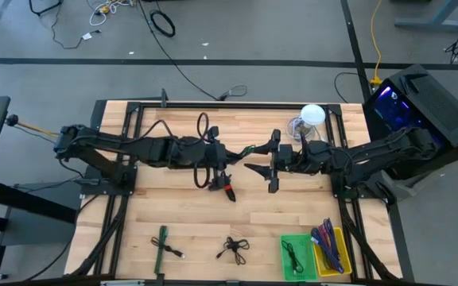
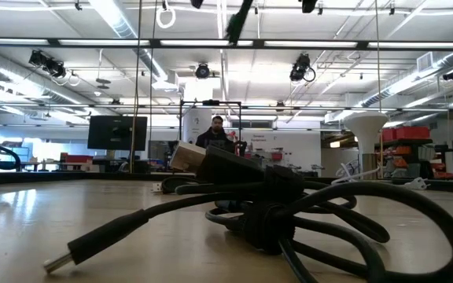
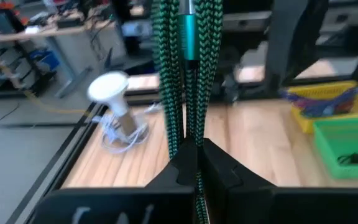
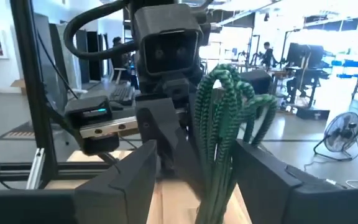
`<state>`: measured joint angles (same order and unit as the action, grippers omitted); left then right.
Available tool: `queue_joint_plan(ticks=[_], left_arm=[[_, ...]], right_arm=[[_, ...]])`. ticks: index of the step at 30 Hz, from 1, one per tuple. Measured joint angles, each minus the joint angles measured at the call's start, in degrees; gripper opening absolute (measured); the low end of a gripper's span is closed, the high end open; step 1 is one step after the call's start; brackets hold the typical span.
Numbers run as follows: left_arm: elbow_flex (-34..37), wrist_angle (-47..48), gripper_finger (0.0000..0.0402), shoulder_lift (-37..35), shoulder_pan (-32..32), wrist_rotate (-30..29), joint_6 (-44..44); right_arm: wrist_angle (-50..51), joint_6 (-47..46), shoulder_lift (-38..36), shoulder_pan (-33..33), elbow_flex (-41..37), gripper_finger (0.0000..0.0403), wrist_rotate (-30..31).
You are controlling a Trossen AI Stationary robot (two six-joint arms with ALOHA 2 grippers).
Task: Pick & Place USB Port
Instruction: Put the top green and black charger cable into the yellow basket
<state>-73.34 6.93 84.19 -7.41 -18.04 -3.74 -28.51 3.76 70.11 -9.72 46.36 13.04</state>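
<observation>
A green braided USB cable [image 3: 185, 74], folded into a bundle with a teal plug, hangs in mid-air over the middle of the table [image 1: 181, 214]. My left gripper [image 3: 194, 152] is shut on it, reaching in from the table's left [image 1: 241, 152]. My right gripper [image 4: 197, 152] faces it from the right [image 1: 261, 163] and is open. Its fingers stand on either side of the bundle [image 4: 219, 118], and I see no touch. My left gripper pinches several strands of the folded cable [image 3: 191, 134] between its two fingers. The fingers come nearly level from the table's left and lie along the strands, which run on past the fingertips. The bundle is lifted clear of the table, its loops [image 4: 229, 81] standing up.
A red-and-black cable [image 1: 227, 189] lies under the grippers, with a black cable [image 1: 233, 248] and a green one [image 1: 161, 242] near the front edge. At the front right stand a green bin [image 1: 296, 256] and a yellow bin [image 1: 332, 250]. A white lamp [image 1: 312, 115] stands far right.
</observation>
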Motion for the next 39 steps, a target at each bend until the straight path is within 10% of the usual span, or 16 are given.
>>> queue_joint_plan(ticks=[6,12,27,39], left_arm=[[-0.05,-2.29,0.0005,1.3,0.51,1.65,-0.44],[-0.05,-2.66,0.002,1.41,0.49,0.95,-0.6],[-0.07,13.84,0.0054,-6.49,0.45,-9.61,-4.44],[-0.13,23.15,0.0048,-9.58,1.49,-12.22,0.46]], right_arm=[[-0.72,0.65,1.12,0.35,0.01,0.0183,2.59],[-0.02,3.27,1.64,0.49,0.01,0.0024,4.74],[15.11,-8.2,-6.24,-4.06,0.23,0.0007,9.22],[45.59,-34.83,-10.23,-30.0,9.13,0.0007,27.98]])
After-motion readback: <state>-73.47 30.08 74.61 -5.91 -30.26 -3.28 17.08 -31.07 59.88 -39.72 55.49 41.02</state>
